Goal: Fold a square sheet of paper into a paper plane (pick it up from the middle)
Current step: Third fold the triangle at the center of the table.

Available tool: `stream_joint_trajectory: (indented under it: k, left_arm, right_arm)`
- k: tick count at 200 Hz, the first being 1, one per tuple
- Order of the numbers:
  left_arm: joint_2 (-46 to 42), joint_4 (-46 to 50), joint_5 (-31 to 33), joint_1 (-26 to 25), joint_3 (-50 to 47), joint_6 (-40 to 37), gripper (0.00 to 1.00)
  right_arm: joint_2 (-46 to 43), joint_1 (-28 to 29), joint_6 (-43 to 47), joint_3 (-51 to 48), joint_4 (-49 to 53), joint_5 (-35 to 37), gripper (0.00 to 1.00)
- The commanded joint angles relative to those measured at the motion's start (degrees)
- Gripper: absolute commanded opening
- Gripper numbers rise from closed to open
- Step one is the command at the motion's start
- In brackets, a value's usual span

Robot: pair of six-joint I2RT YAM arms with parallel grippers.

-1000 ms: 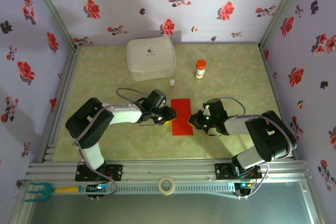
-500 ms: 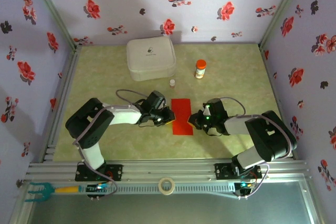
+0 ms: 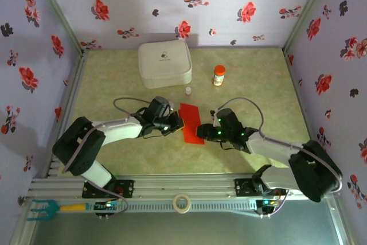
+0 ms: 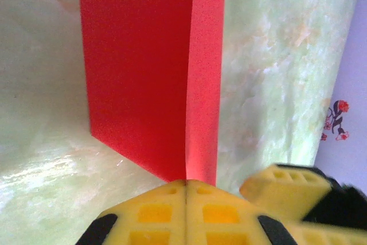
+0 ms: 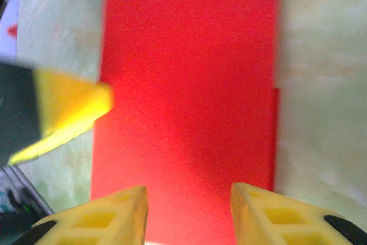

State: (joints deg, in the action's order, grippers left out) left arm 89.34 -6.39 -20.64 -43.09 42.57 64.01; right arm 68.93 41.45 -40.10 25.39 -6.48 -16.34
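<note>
The square sheet of paper (image 3: 191,121), bright red, is folded to a narrow rectangle and lies tilted on the green mat between the two arms. My left gripper (image 3: 178,123) is shut on its left edge. In the left wrist view its yellow fingers (image 4: 186,183) meet on the paper (image 4: 149,73), which rises in a crease ahead of them. My right gripper (image 3: 205,133) stands open at the paper's right side. Seen from the right wrist, the jaws (image 5: 189,194) are spread apart low over the red paper (image 5: 189,84), with a left fingertip (image 5: 69,107) at the far side.
A white rounded case (image 3: 164,63) stands at the back. An orange-capped bottle (image 3: 218,75) and a small vial (image 3: 188,90) stand just behind the paper. A tape roll (image 3: 182,202) and a green-headed tool (image 3: 40,207) lie on the front rail.
My left gripper closed on the paper's left edge and the right gripper opened off it. Both arms shifted left, and the paper turned and slid slightly left and back.
</note>
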Motion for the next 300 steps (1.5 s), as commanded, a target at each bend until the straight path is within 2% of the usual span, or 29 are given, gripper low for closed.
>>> stream_joint_trajectory:
  k: [1,49,83,91,118,166,187,253,300]
  left_arm:
    - [-2.01,3.31,-0.79,0.51,-1.21,0.69,0.00]
    - [-2.06,3.84,-1.05,1.08,-1.56,1.21,0.01]
    - [-1.90,3.93,-1.23,1.07,-1.19,1.21,0.01]
    - [-1.89,3.93,-1.23,1.08,-1.17,1.23,0.01]
    - [-1.82,3.93,-1.35,1.08,-0.91,1.30,0.00]
    - [-1.92,3.89,-1.49,1.08,-1.17,1.28,0.00]
    - [-1.92,3.76,-1.50,1.08,-1.24,1.32,0.00]
    - [-1.85,3.80,-1.46,1.08,-1.08,1.36,0.00]
    - [-1.85,3.67,-1.44,1.08,-1.26,1.47,0.00]
  right_arm:
    - [-2.94,6.14,15.04,-0.61,1.16,13.77,0.43]
    - [-4.51,20.94,36.10,-1.28,-3.67,27.35,0.51]
    - [-0.88,27.53,42.74,0.11,-6.34,34.60,0.55]
    - [0.51,28.84,44.09,0.47,-6.91,35.14,0.57]
    - [5.84,31.76,46.07,2.23,-8.61,44.28,0.57]
    - [12.57,33.60,48.87,3.73,-13.26,50.05,0.57]
    - [13.65,33.91,48.85,4.23,-13.39,50.53,0.52]
    - [10.74,34.11,45.34,1.87,-12.28,49.34,0.25]
    - [10.28,34.08,43.76,1.66,-10.98,49.48,0.14]
